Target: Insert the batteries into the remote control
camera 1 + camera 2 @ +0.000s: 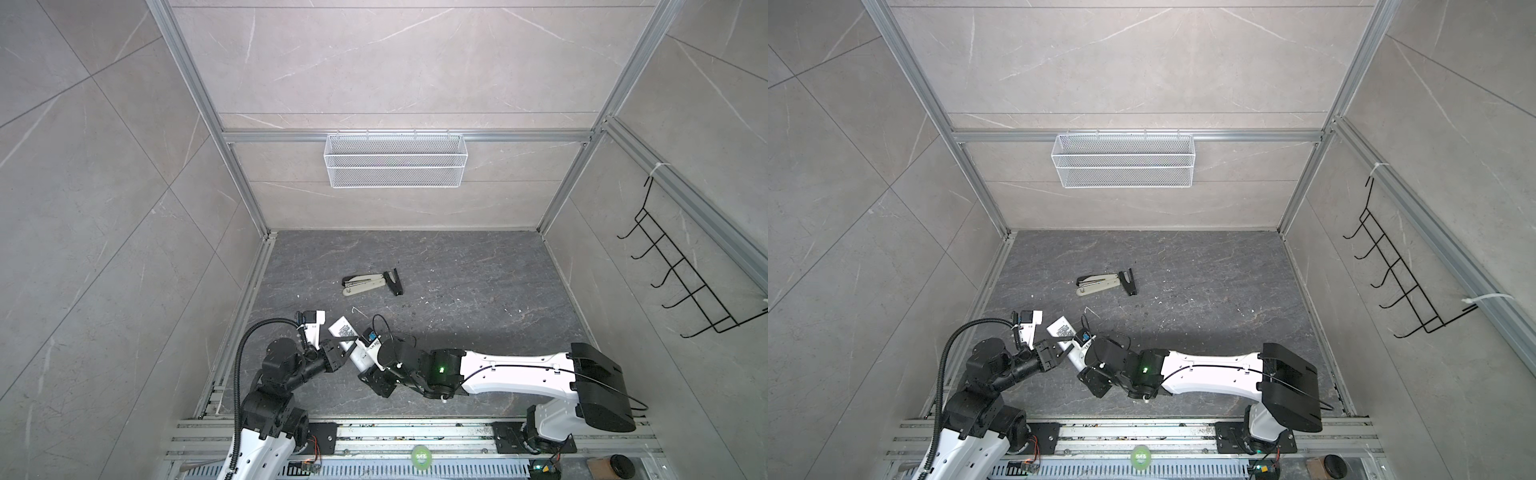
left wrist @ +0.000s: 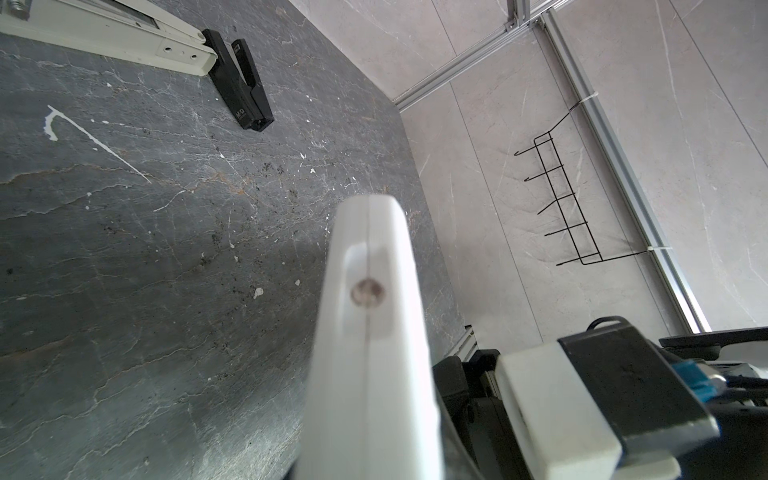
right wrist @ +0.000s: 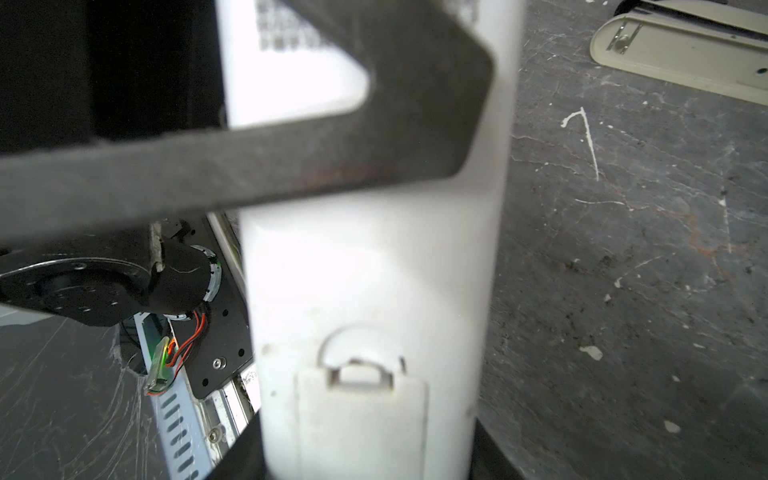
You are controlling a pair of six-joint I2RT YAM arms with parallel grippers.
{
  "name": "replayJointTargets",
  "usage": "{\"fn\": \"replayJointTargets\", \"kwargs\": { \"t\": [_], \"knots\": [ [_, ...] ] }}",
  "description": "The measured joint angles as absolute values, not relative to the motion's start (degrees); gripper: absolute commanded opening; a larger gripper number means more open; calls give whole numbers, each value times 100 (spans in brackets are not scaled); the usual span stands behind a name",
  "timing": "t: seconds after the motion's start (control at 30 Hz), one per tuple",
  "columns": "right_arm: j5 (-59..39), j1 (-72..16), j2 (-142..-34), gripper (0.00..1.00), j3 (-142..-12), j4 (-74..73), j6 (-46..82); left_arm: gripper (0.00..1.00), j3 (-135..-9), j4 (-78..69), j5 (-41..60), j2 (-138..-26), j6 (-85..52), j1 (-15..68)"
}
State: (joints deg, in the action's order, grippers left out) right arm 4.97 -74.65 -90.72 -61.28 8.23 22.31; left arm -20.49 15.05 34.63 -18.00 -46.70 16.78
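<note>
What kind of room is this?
Probably a robot test booth dressed like a tiled room: tile walls in a bare aluminium frame, a mounting rail at the front, and a wire basket hung behind.

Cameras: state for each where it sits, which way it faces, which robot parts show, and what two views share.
Top views: high over the front rail, looking down at the table; both arms show, the left gripper clamping the remote control.
Left wrist: on the left arm, facing along the remote control toward the stapler and hooks; the right arm's camera shows.
Right wrist: on the right arm, facing the remote control's battery cover; a left finger crosses it.
Shared: both wrists see the stapler.
</note>
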Motion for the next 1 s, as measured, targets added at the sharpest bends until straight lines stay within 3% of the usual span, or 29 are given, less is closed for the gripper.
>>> {"fn": "replayJointTargets", "kwargs": {
  "t": [0.2,0.37,0.5,0.53,0.6,0.67,0.77,1.0],
  "knots": [
    [537,-7465,-9072,21,-6117,825,2224,1,-2051,1476,3472,-1874,-4670,1678],
    [550,-7437,-9052,15,-5977,644,2224,36,-2062,1461,3479,-1964,-4654,1680],
    [401,-7297,-8833,14,-5588,495,2228,55,-2143,1422,3524,-1975,-4630,1684],
    [351,-7229,-8737,14,-5461,486,2228,68,-2193,1398,3562,-1966,-4615,1684],
    [237,-7094,-8552,14,-5299,489,2226,81,-2283,1334,3667,-1900,-4560,1684],
    [106,-6960,-8342,14,-5221,515,2222,90,-2373,1238,3815,-1791,-4530,1684],
    [-119,-6825,-7992,14,-5186,530,2178,96,-2482,1063,4056,-1649,-4475,1684],
    [-862,-6584,-7004,15,-5120,491,2106,97,-2582,644,4563,-1531,-4407,1684]
  ]
}}
